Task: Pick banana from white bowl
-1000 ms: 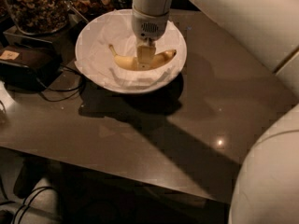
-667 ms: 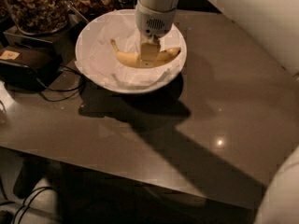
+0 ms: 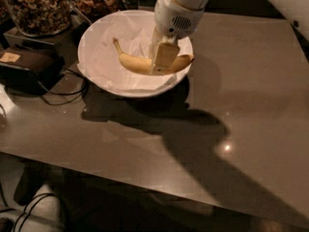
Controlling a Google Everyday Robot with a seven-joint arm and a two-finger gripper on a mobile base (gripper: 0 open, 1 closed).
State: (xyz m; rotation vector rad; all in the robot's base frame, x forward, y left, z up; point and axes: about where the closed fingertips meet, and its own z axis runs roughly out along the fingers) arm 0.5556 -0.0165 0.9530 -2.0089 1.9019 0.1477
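The yellow banana (image 3: 137,63) is curved, with its thin stem pointing up-left and its dark tip reaching over the right rim of the white bowl (image 3: 96,37). The bowl is wide, shallow and lined with crumpled white paper, and stands at the back left of the table. My gripper (image 3: 161,67) comes down from the white arm above the bowl. Its fingers (image 3: 165,54) are shut on the banana's right half. The banana looks raised slightly off the paper. The part of the banana behind the fingers is hidden.
Glass jars of nuts (image 3: 36,6) stand behind the bowl at the back left. A dark box (image 3: 26,64) with cables lies left of the bowl. The brown table (image 3: 251,105) stretches right and forward, with its front edge near the bottom of the view.
The gripper has stayed shut on the banana and has risen a little and shifted right. The banana's tip now overlaps the bowl's right rim.
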